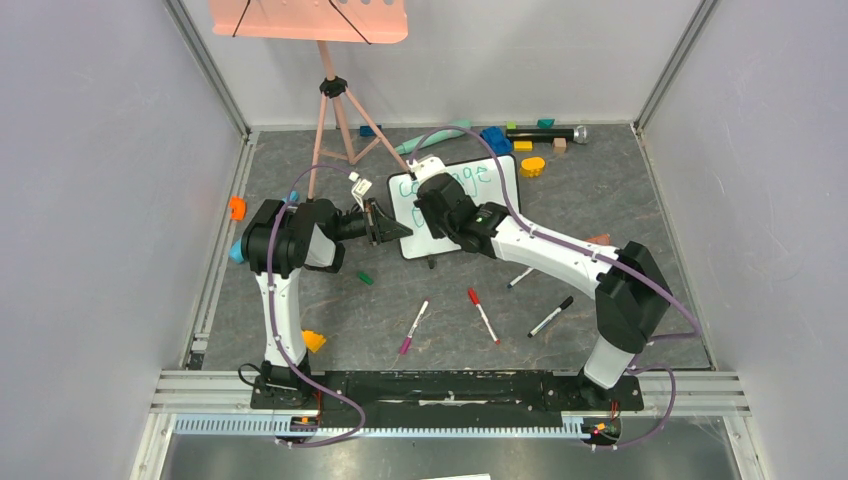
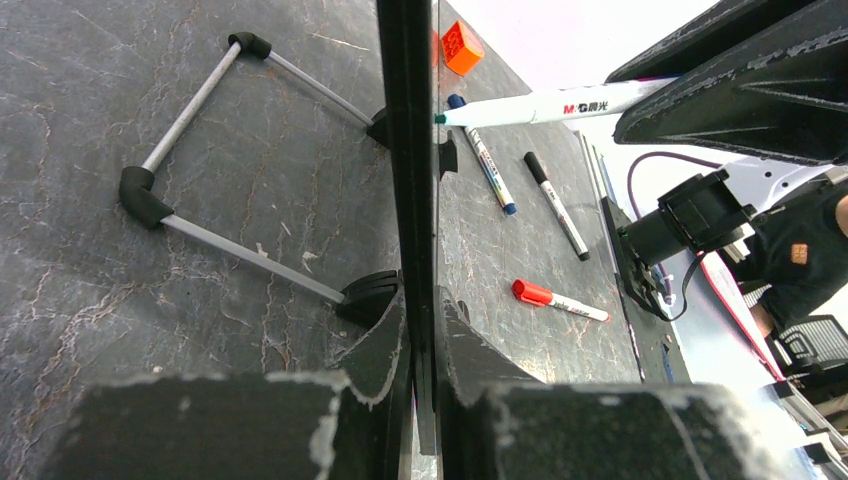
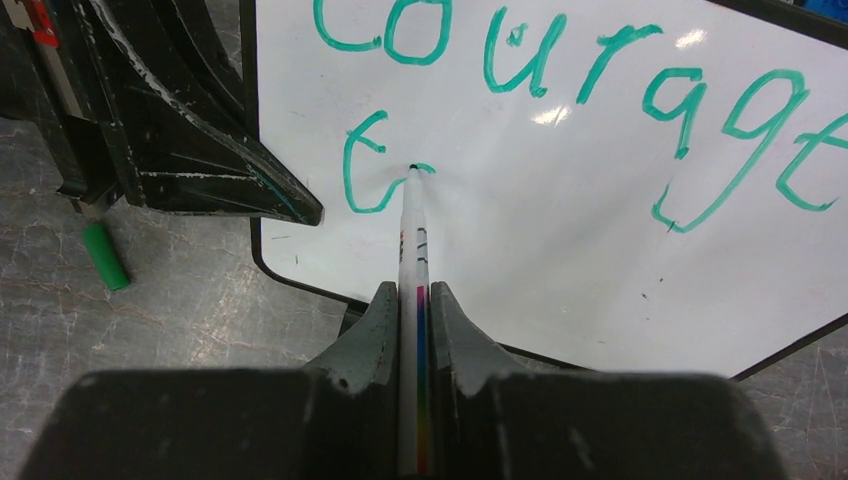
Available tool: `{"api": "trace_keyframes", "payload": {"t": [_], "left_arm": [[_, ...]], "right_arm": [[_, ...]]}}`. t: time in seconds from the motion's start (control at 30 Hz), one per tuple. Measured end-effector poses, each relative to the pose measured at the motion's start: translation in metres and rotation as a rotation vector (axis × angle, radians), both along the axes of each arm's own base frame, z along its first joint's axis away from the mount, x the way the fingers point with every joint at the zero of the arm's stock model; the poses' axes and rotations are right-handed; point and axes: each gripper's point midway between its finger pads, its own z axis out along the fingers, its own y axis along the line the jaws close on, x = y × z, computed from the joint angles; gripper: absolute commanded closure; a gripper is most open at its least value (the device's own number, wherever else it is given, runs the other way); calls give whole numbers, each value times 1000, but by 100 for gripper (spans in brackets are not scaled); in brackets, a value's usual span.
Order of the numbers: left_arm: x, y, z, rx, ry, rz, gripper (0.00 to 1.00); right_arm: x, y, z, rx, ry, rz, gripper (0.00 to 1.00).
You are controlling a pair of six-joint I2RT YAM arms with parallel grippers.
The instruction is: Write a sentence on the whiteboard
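Observation:
The whiteboard (image 1: 503,200) stands tilted on the grey tabletop, propped on its small feet. My left gripper (image 1: 392,228) is shut on its left rim, which shows edge-on as a dark bar (image 2: 408,150) between the fingers in the left wrist view. My right gripper (image 3: 412,295) is shut on a white marker (image 3: 413,235), its teal tip touching the board. The sentence reads "courage" (image 3: 560,70) on the top line. Below it is a letter like an "e" (image 3: 365,165), its tail ending at the marker's tip. In the top view the lower writing shows just left of the right wrist (image 1: 432,200).
Loose markers lie in front of the board: purple (image 1: 414,327), red (image 1: 484,316) and black (image 1: 551,316). A green cap (image 1: 365,278) lies near the left gripper. A pink tray on a tripod (image 1: 335,90) stands behind, with toy blocks (image 1: 520,140) along the back wall.

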Motion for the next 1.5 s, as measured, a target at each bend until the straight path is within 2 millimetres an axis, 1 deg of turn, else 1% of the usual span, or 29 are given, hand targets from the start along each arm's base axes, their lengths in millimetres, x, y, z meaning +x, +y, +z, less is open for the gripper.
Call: {"api": "trace_keyframes", "payload": {"t": [0.33, 0.57, 0.7, 0.87, 1.17, 1.5], "left_arm": [[0, 0, 0, 0, 0, 0, 98], [0, 0, 0, 0, 0, 0, 98], [0, 0, 0, 0, 0, 0, 98], [0, 0, 0, 0, 0, 0, 98], [0, 0, 0, 0, 0, 1, 98], [0, 0, 0, 0, 1, 1, 98]], "right_arm": [[-12, -7, -17, -20, 34, 15, 100], [-10, -16, -15, -42, 21, -23, 100], [-10, -18, -15, -46, 20, -34, 100], [-6, -21, -10, -53, 14, -52, 100], [6, -9, 4, -30, -8, -53, 100], [5, -3, 4, -11, 6, -23, 100]]}}
